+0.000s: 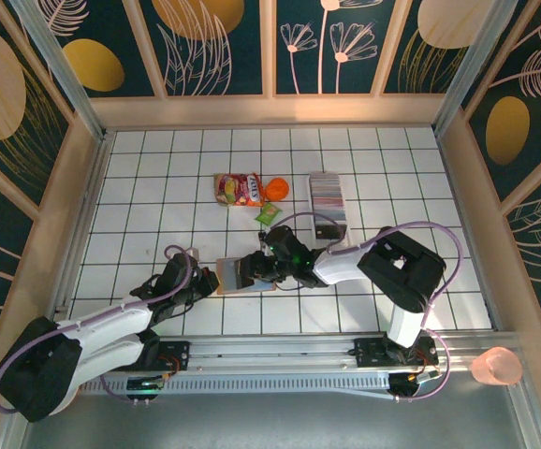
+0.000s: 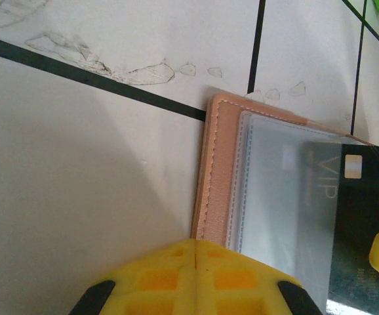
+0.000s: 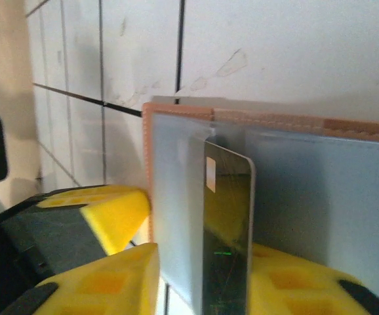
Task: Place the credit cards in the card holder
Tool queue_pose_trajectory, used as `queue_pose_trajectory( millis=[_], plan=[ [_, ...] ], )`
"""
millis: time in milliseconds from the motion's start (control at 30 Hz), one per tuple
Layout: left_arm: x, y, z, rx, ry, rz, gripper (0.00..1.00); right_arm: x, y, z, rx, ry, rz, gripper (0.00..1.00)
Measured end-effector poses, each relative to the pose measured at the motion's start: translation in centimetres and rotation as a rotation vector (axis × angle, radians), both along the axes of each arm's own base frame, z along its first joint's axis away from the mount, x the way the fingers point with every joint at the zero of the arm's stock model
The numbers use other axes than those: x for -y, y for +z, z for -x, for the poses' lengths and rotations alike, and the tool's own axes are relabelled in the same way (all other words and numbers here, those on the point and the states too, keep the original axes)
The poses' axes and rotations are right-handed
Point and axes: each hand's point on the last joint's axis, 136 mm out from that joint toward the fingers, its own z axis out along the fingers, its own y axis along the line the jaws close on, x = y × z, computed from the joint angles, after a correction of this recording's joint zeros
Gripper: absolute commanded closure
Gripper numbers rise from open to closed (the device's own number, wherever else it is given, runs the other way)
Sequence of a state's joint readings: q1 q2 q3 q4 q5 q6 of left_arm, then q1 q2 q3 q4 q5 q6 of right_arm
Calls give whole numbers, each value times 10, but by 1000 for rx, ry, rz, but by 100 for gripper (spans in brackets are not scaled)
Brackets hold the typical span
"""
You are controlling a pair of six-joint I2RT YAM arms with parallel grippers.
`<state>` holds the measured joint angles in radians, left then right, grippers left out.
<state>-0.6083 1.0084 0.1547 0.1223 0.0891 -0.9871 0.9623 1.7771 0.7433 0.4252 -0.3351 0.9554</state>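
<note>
While the left gripper (image 2: 196,252) is sitting fully closed, its two yellow fingers (image 2: 157,282) pressed flat against each other, its tips are touching the salmon-pink border of the holder (image 2: 214,170) at that side's edge. The holder is lying open on the white tiled table (image 1: 158,187), near the front, between the two grippers, and its grey pockets (image 2: 275,197) are facing up.

The right gripper (image 3: 202,262) is reaching in from the opposite side with its jaws standing partly open (a narrow spread, yet plainly wider than a thin card). One dark card (image 3: 227,223), printed with "VIP" and a small pale square, is standing on edge between those fingers. In the right wrist view it is sitting close against the finger on the right, and a grey leaf of the holder is filling the remainder of the gap. The card's far end is lying over a grey pocket; whether it is tucked inside I cannot tell.

The other cards (image 1: 327,195) are sitting as a dense striped row farther back on the table, well apart from the holder. Colourful snack packets (image 1: 236,189) are lying just left of that row, and a small green packet (image 1: 268,213) is resting between them and the holder.
</note>
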Motion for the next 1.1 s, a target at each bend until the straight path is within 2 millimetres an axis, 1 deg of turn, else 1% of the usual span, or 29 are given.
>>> queue_pose_trajectory(
  millis=[33, 167, 367, 567, 667, 800, 933, 1033, 1100],
  plan=[
    [0, 0, 0, 0, 0, 0, 100, 1, -1, -1, 2, -1, 15, 61],
    [0, 0, 0, 1, 0, 1, 100, 2, -1, -4, 26, 1, 68, 61],
    [0, 0, 0, 4, 0, 3, 100, 1, -1, -3, 43, 19, 112, 63],
    [0, 0, 1, 8, 0, 6, 100, -12, 0, 0, 58, 49, 142, 63],
    [-1, 0, 1, 10, 1, 8, 100, -14, -2, 1, 68, 57, 163, 62],
    [-1, 0, 1, 12, 1, 9, 100, -11, -4, 0, 74, 51, 205, 60],
    [-1, 0, 1, 12, 1, 9, 100, -6, -7, -1, 88, 50, 250, 60],
    [-1, 0, 1, 12, 1, 9, 100, -3, -9, 0, 98, 50, 270, 62],
    [-1, 0, 1, 13, 1, 10, 100, -4, -9, 0, 105, 54, 283, 66]
  ],
)
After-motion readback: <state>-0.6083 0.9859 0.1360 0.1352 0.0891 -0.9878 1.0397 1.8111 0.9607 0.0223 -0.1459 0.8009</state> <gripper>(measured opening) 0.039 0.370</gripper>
